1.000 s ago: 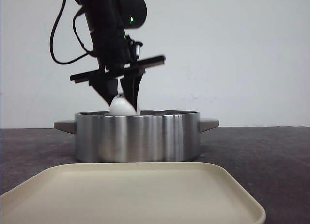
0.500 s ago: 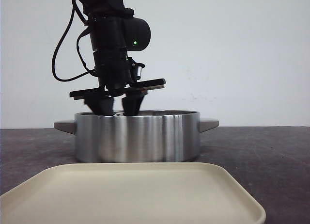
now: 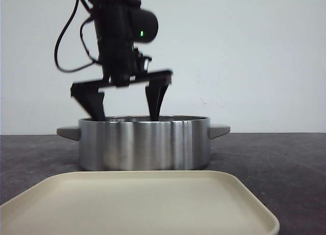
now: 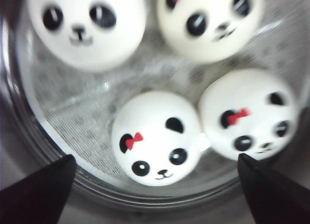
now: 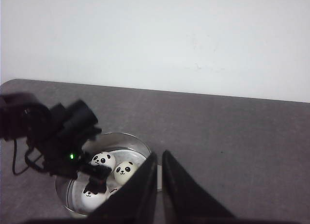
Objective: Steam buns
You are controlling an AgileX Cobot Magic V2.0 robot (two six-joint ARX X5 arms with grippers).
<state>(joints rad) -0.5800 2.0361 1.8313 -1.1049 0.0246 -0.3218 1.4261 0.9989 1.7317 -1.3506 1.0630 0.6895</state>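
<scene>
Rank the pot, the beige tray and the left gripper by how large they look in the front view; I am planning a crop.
1. Beige tray, widest, though it lies nearest the camera.
2. Pot.
3. Left gripper, open above the pot, smallest.

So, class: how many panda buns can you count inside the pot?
4, all in the pot: two with red bows nearer the left tool, two behind. None seems hidden.

— What has changed over the steel pot?
— The left gripper, closed on a bun a second ago, has spread its jaws wide and lifted slightly.
— And the bun?
— Released; four buns now lie inside the pot.
</scene>
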